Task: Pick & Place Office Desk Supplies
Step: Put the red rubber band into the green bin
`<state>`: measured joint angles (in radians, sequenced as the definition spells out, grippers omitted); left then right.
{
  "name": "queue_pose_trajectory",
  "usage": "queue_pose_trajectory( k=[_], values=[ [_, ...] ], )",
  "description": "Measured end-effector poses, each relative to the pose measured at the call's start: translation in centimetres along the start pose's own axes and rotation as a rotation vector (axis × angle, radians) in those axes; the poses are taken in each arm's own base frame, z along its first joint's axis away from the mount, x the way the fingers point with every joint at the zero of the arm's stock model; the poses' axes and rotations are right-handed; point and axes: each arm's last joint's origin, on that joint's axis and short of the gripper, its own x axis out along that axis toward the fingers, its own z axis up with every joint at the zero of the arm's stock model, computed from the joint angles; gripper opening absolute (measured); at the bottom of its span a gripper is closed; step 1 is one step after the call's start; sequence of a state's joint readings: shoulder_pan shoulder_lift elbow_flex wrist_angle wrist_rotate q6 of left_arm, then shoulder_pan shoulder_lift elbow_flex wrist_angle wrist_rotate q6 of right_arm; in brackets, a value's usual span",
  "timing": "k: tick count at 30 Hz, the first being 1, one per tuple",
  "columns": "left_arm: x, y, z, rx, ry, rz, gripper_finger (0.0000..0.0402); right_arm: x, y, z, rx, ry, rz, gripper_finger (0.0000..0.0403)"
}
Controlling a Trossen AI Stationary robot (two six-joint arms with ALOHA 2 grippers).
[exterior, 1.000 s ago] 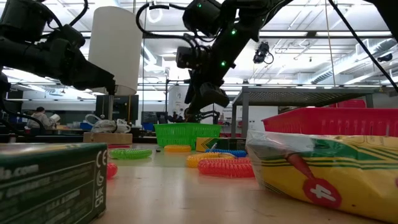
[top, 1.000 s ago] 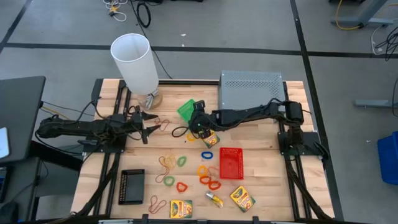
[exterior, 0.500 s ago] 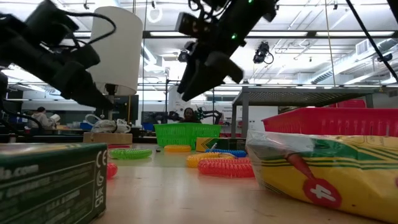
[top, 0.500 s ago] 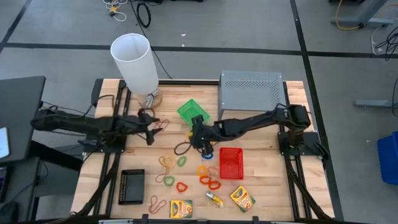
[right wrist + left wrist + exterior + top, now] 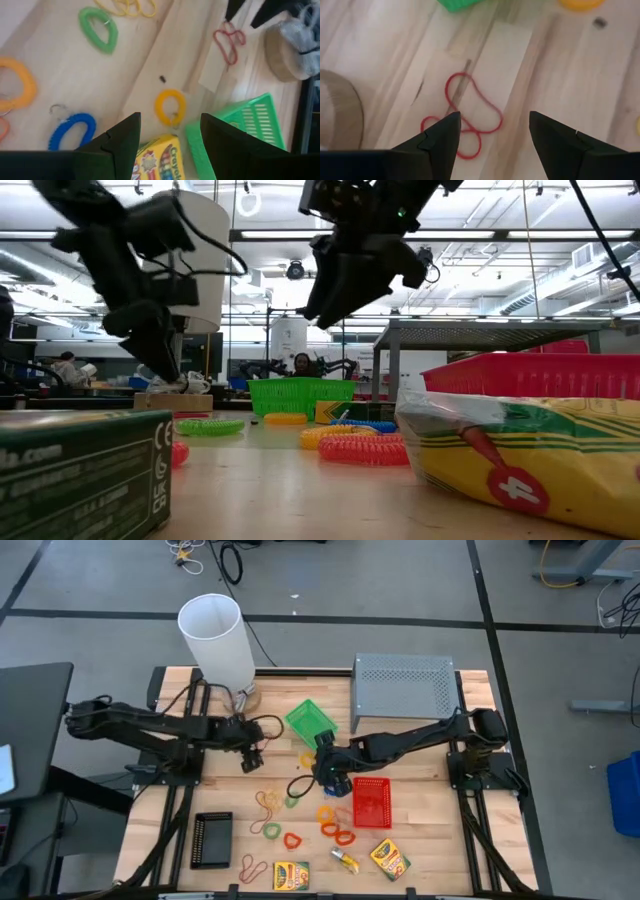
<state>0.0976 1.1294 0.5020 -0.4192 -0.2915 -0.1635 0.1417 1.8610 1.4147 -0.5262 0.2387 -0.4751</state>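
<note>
Wooden bench point(image 5: 420, 840) was cluttered when you stopped. Your left gripper point(image 5: 492, 131) hung right over the red rubber band point(image 5: 465, 117) near the white cylinder's base, fingers open around nothing, so I'd call this the approach; next you'd need to drop straight down and pinch that thin loop flat against the wood. Right gripper point(image 5: 167, 127) hovered open and empty above the yellow loop point(image 5: 170, 106), beside the green tray point(image 5: 310, 719). Count-wise I got three crayon boxes and three trays: green, red point(image 5: 370, 802), black point(image 5: 212, 839).
</note>
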Motion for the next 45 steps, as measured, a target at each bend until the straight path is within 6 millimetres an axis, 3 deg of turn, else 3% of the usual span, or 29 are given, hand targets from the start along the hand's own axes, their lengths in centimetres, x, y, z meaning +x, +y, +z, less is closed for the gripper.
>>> queue_pose_trajectory(
  k=[9,17,21,28,37,45],
  values=[
    [3.5,1.5,-0.2,0.015,0.225,-0.035,0.0241,-0.2,0.7,0.3,-0.017,-0.015,0.03,0.0215],
    [5.0,2.5,-0.1,0.03,0.247,-0.107,0.0226,-0.1,0.7,0.3,-0.016,-0.017,0.036,0.0215],
    [5.1,2.6,0.1,0.032,0.227,-0.127,0.017,-0.1,0.8,0.3,-0.017,-0.017,0.037,0.0215],
    [5.2,2.5,0.2,0.033,0.205,-0.145,0.0017,-0.1,0.7,0.3,-0.011,-0.017,0.037,0.0215],
    [4.7,1.0,0.9,0.057,0.139,-0.16,0.0005,-0.1,0.8,0.3,0.01,-0.023,0.049,0.0215],
    [2.2,-1.4,2.3,0.113,0.011,-0.16,0.0003,-0.1,0.9,0.4,0.023,-0.042,0.082,0.0215]
  ],
)
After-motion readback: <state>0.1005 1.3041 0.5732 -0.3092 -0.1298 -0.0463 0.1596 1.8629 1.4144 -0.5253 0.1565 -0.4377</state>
